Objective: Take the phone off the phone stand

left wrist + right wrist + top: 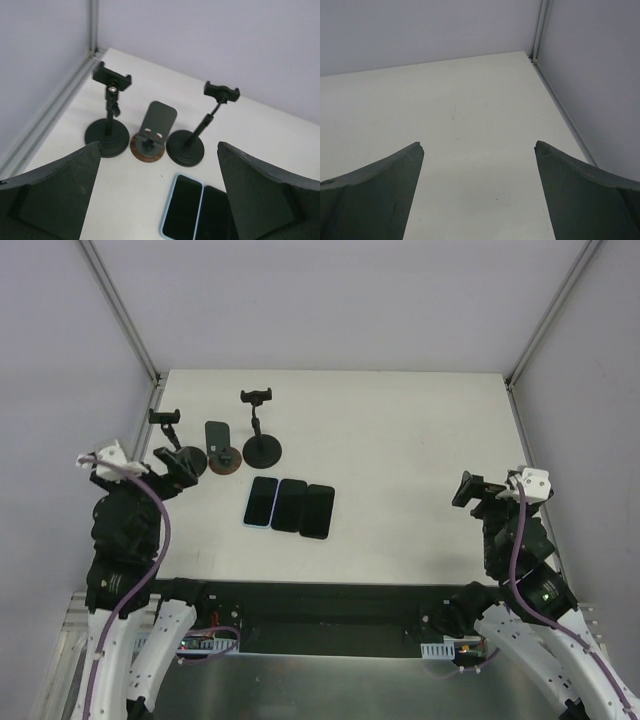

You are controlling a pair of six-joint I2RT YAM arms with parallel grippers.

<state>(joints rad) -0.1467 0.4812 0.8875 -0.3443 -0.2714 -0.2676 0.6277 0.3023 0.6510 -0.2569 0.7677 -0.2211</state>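
Three phone stands are grouped at the back left: a clamp stand (166, 420) (108, 117), a flat-plate stand on a wooden base (222, 452) (154, 131), and a second clamp stand (260, 430) (198, 129). No stand holds a phone. Three dark phones lie flat side by side on the table: a blue-cased phone (261, 502) (182, 207), a middle phone (290, 505) (213, 214) and a right phone (317, 511). My left gripper (176, 468) (159, 145) hangs open just in front of the stands, holding nothing. My right gripper (470, 490) (478, 144) is open over bare table at the right.
The white table (400, 440) is walled in by grey panels with metal corner posts (120, 310) (540, 30). The left stand's base lies close to the left wall edge (55, 105). A dark base strip (320, 600) runs along the near table edge.
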